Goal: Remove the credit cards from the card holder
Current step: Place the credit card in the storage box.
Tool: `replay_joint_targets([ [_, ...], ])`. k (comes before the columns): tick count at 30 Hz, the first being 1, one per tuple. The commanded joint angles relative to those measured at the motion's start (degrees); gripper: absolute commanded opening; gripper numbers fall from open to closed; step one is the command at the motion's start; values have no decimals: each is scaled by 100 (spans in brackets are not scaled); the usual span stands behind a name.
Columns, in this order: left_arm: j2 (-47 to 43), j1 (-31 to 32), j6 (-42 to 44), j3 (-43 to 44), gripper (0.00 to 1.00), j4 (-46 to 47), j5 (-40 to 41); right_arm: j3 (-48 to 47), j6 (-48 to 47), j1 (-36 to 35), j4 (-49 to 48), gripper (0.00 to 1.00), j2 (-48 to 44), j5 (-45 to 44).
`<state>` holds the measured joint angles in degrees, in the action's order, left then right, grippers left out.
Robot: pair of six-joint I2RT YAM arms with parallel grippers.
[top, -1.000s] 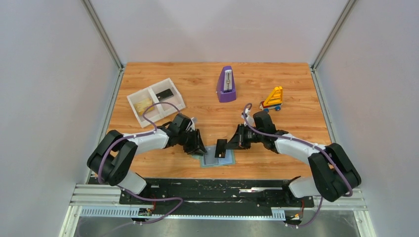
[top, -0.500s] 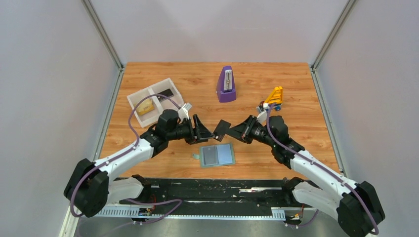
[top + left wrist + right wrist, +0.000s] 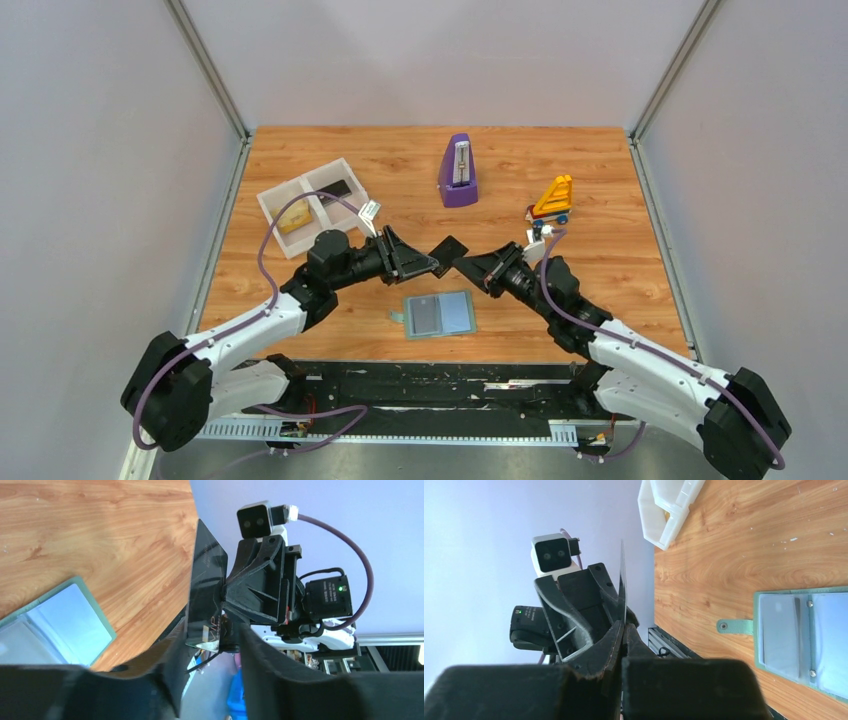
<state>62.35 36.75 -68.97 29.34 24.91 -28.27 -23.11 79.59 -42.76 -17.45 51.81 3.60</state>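
The card holder (image 3: 440, 314) lies open and flat at the near edge of the table (image 3: 600, 180), and nothing is touching it. Whether a card is left in its pockets cannot be told.

Just beyond and above it, the right gripper (image 3: 460, 262) has its fingers (image 3: 596, 650) pressed together on a dark card (image 3: 449, 249), held flat in the air. The left gripper (image 3: 432, 266) faces it with its fingers (image 3: 280, 680) spread, one on each side of the card's near end. The card's length appears to run straight out from that gap. The hand-over likely needs only a closing of the left fingers; whether they already touch the card cannot be made out.

Further off, the white tray (image 3: 266, 208) holds a yellowish card (image 3: 293, 218) and a second dark card (image 3: 337, 187).

A second ago both grippers were low at the holder. Half a second ago they were already raised and facing each other, almost as now.
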Motion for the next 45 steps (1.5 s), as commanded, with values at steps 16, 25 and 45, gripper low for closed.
replay_joint_targets([
  [16,-165,62,61,299,0,38,454,583,197,-118,-962,6,-258,-125],
  [25,-97,-550,1749,1669,0,-2739,213,627,-734,-110,-62,53,-1323,53],
  [45,2658,-4047,4470,5339,0,-7226,136,155,-2671,-109,1719,100,-2881,240],
])
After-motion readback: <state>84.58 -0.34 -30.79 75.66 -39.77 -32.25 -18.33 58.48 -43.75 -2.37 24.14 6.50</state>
